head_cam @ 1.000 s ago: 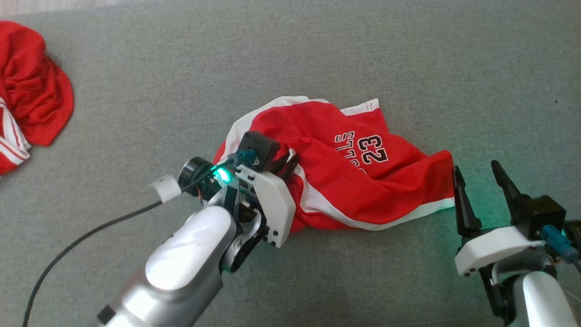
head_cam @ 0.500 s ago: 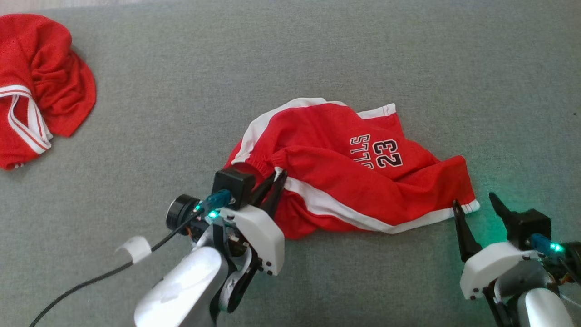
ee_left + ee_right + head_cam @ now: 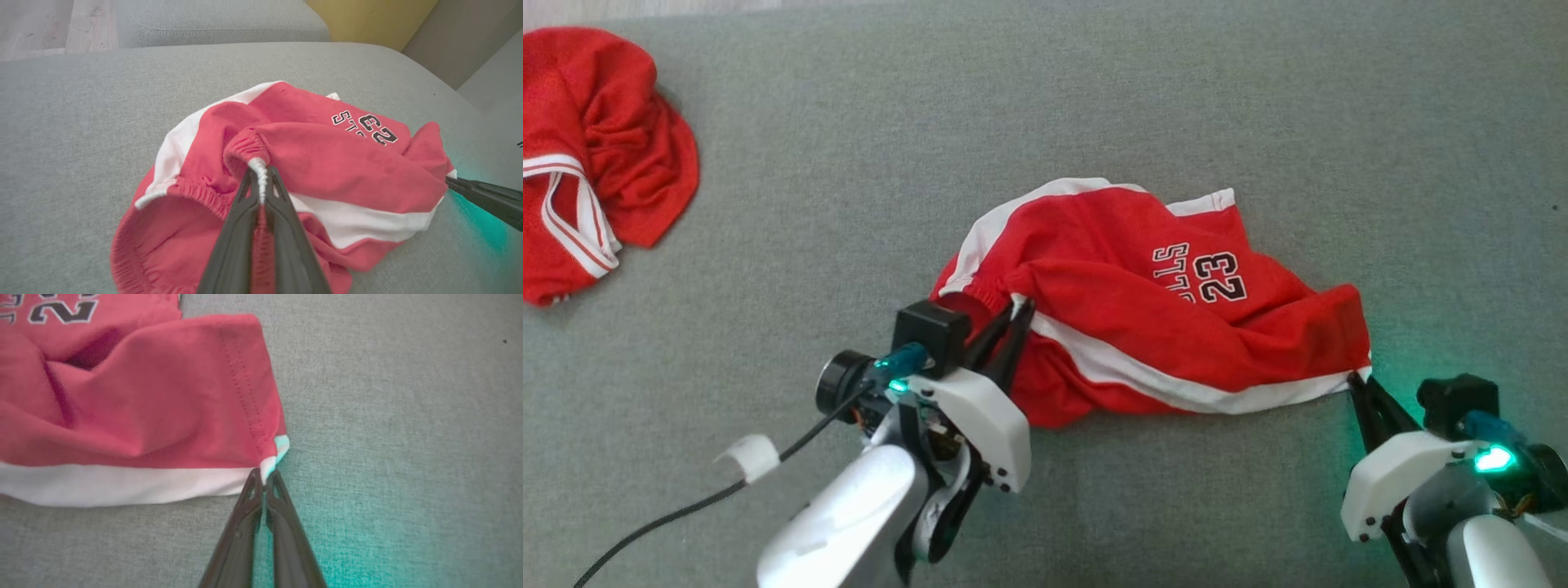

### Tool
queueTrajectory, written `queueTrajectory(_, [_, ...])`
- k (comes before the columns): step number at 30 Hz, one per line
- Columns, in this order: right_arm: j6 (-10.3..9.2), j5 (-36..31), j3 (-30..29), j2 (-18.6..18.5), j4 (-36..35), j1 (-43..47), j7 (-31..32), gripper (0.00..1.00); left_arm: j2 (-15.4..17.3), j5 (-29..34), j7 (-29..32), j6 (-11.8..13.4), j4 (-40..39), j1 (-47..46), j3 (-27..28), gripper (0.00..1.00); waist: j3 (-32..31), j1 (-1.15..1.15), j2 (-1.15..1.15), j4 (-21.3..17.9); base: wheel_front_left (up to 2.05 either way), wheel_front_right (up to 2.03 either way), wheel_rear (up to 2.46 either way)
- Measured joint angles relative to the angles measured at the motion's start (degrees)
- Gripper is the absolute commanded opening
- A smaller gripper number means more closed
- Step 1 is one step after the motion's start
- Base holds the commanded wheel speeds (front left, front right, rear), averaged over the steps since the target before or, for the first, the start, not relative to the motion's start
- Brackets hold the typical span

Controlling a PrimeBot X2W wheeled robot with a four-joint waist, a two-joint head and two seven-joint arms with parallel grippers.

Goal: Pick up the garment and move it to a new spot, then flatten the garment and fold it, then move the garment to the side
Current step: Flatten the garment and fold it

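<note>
The garment (image 3: 1152,318) is a pair of red shorts with white side stripes and a black "23" print, lying crumpled in the middle of the grey cushion. My left gripper (image 3: 1019,306) is shut on the elastic waistband, where a white seam (image 3: 260,179) is pinched between the tips. My right gripper (image 3: 1357,377) is shut on the white-trimmed hem corner (image 3: 274,455) at the garment's right end. Between the two grips the cloth (image 3: 143,408) sags in loose folds. The right gripper's fingers (image 3: 486,198) enter the left wrist view from the right.
A second red garment with white stripes (image 3: 588,196) lies bunched at the far left. A black cable with a white tag (image 3: 747,457) trails from my left arm. Grey cushion surface (image 3: 1094,98) stretches beyond, with a wooden floor (image 3: 45,24) and a yellow cushion (image 3: 367,16) behind.
The right gripper has gone from open beside the hem to shut on its corner. The left gripper keeps its hold on the waistband. The camera shifted, moving the scene rightward.
</note>
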Motion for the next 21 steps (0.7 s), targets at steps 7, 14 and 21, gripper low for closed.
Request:
queueTrajectory(7, [0.0,5.2,0.4,0.0,-3.2,-0.5,-0.7,0.0,0.6,-1.3,-3.3,0.6,-0.9,2.3,2.5,0.0,-2.5,0.0,0.0,-0.6,0.0,0.0,0.0])
queueTrajectory(14, [-0.01,9.1,0.5,-0.2,-14.1,-0.7,0.1,0.0,2.5,-2.9,-5.4,2.0,-6.7,5.0,5.6,0.0,-9.0,0.0,0.0,-1.2,0.0,0.0,0.0])
queueTrajectory(21, [-0.01,10.2,0.1,-0.6,-24.4,-3.2,3.5,0.0,6.6,-3.4,-4.7,2.8,-14.8,5.1,9.4,0.0,-15.8,-0.01,0.0,-1.2,0.0,0.0,0.0])
